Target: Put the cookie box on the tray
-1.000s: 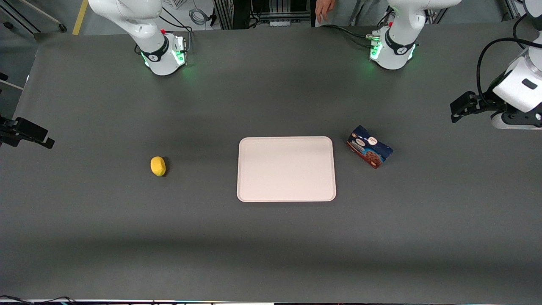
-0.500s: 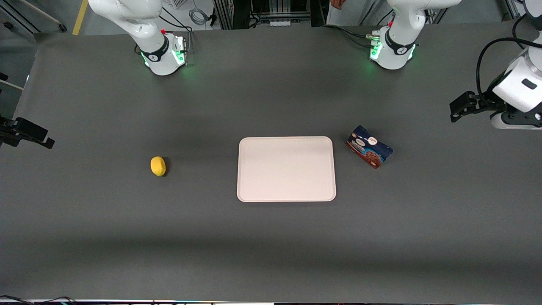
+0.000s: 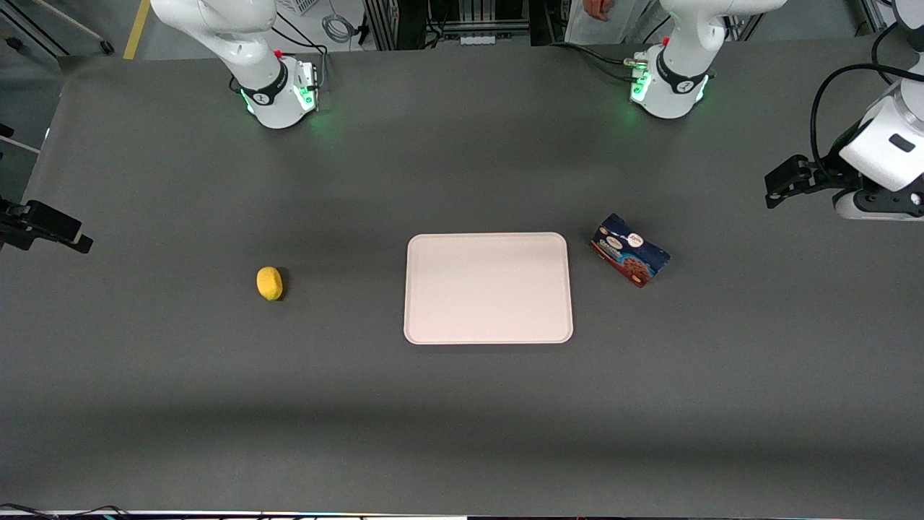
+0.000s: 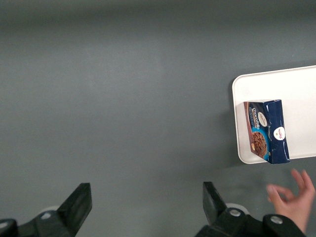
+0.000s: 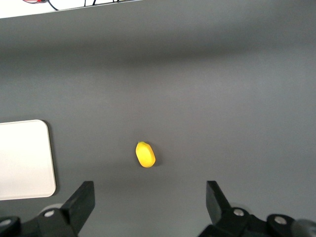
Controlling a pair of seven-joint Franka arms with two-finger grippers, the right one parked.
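Hovering high over the working arm's end of the dark grey table point(image 3: 216, 404), well apart from everything, the gripper point(image 4: 145, 205) hung with its jaws spread wide and nothing between them. The cookie box point(image 3: 629, 258) lay on the tabletop just beside the tray point(image 3: 488, 287), on the working arm's side, not touching the rim and turned at a slant. The pale pink tray sat bare near the middle of the table. Toward the parked arm's end rested a small yellow rounded object point(image 3: 269, 282), well apart from the tray.
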